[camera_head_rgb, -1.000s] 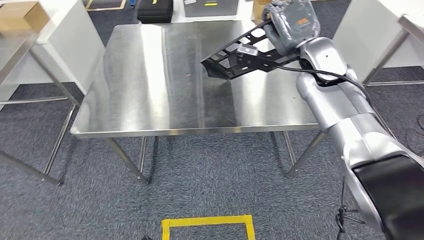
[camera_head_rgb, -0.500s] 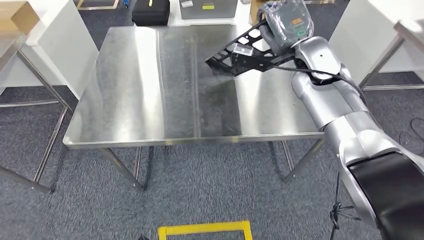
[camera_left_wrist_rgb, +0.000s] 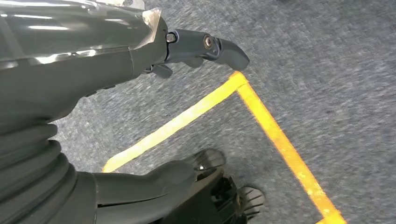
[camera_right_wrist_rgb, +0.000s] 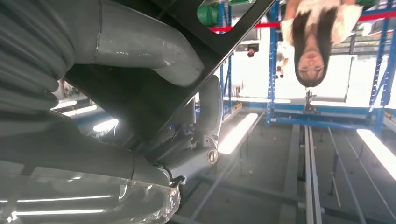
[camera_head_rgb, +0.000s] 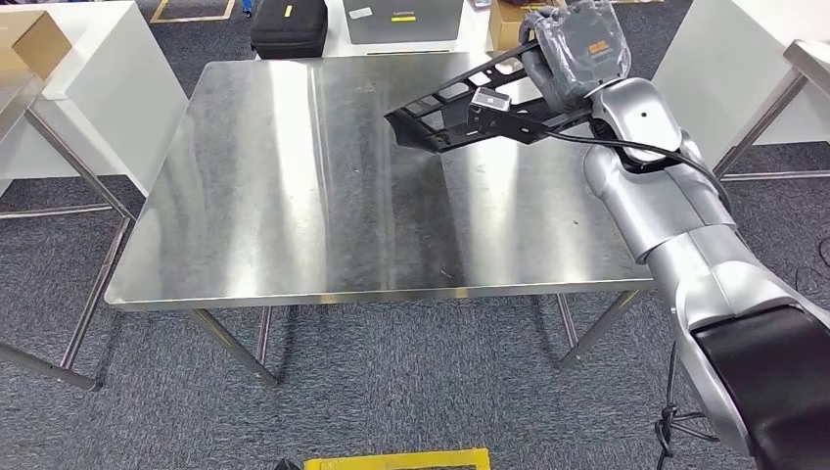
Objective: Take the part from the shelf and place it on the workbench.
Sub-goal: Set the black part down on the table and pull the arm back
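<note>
The right hand (camera_head_rgb: 577, 49) grips a flat black metal part with cut-out holes (camera_head_rgb: 470, 110) above the shiny steel bench (camera_head_rgb: 294, 206) (near its far right corner). The left hand (camera_left_wrist_rgb: 140, 93) holds nothing, its fingers apart, over grey carpet floor (camera_left_wrist_rgb: 327, 70).

My right hand (camera_head_rgb: 577, 54) grips the part (camera_head_rgb: 470, 108), which juts leftward from my fingers, raised above the workbench's (camera_head_rgb: 294, 225) far right portion. Beyond my fingers, past the bench's far edge, sit cases (camera_head_rgb: 289, 24) on a white table.
</note>
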Robot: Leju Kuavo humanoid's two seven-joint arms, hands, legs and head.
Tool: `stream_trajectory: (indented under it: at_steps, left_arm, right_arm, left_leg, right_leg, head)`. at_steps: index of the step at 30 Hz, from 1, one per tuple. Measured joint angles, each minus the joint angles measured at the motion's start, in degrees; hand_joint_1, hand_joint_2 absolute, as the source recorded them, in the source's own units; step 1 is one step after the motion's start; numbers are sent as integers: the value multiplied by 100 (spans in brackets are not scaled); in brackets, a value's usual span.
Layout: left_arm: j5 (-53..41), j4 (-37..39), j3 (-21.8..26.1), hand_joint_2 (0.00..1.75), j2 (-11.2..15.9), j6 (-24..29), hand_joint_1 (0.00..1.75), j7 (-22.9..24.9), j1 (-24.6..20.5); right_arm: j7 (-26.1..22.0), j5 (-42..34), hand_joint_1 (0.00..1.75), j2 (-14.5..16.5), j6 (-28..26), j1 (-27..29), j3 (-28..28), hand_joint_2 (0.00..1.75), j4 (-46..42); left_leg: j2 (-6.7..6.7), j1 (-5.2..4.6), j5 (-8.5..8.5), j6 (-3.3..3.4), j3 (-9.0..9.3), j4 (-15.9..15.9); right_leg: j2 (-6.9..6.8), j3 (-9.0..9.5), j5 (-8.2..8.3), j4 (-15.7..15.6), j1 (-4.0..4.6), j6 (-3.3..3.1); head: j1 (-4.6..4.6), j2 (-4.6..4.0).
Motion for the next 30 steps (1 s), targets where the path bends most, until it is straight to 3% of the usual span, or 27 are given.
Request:
stream_trajectory:
  at_steps: [3,4,5,6,8,10,11,15,22,30]
  left_arm:
    - [0,0,0,175,1,0,0,-2,-14]
    - [1,0,0,175,2,1,0,-2,-12]
    - [2,0,1,175,3,6,0,-8,-8]
    - [7,0,2,175,5,26,0,-23,-4]
    - [25,0,6,175,10,127,0,-103,-1]
    - [34,-1,9,175,13,270,0,-211,-6]
    - [28,-1,9,175,13,322,0,-254,-5]
    - [13,-2,9,175,7,394,0,-309,12]
    - [2,-2,9,175,-6,444,0,-340,13]
    - [-72,0,9,175,-48,760,0,-655,31]
  right_arm:
    - [1,10,175,32,-1,1,6,175,0]
    - [1,12,175,36,-1,11,7,175,0]
    - [1,14,175,36,-1,20,7,175,0]
    - [0,16,175,37,-2,25,8,175,0]
    - [-1,29,175,43,-7,27,9,175,0]
    - [-1,49,175,48,-14,15,12,175,1]
    - [-1,57,175,48,-18,14,14,175,1]
    - [-1,70,175,39,-36,20,16,175,2]
    - [0,74,175,38,-46,19,16,175,2]
    - [-34,185,175,30,-312,18,46,175,11]
  left_leg:
    - [2,25,-375,-81,-683,1030]
    - [2,31,-446,-91,-887,1253]
    - [3,34,-395,-89,-1004,1297]
    - [3,35,-204,-74,-1009,1126]
    - [2,30,383,-16,-763,350]
    - [2,0,641,47,-525,-246]
    - [0,-17,645,69,-469,-350]
    - [-16,-49,677,30,-438,-381]
    - [-36,-112,638,119,-440,-381]
    - [-37,-133,649,153,-441,-378]
  right_leg:
    - [12,78,-79,-3,5,-89]
    - [18,108,-108,-2,13,-94]
    - [23,148,-139,0,20,-90]
    - [26,199,-174,0,27,-83]
    - [30,314,-249,-2,37,-62]
    - [36,373,-305,-10,56,-27]
    - [38,378,-327,-13,66,-2]
    - [37,383,-378,14,129,36]
    - [25,402,-390,-52,128,56]
    - [23,405,-374,-61,111,91]
  head:
    - [-63,0]
    - [-73,-1]
    - [-78,0]
    - [-85,0]
    - [-98,0]
    - [-95,0]
    - [-90,-1]
    - [-43,1]
    - [-18,1]
    - [7,1]
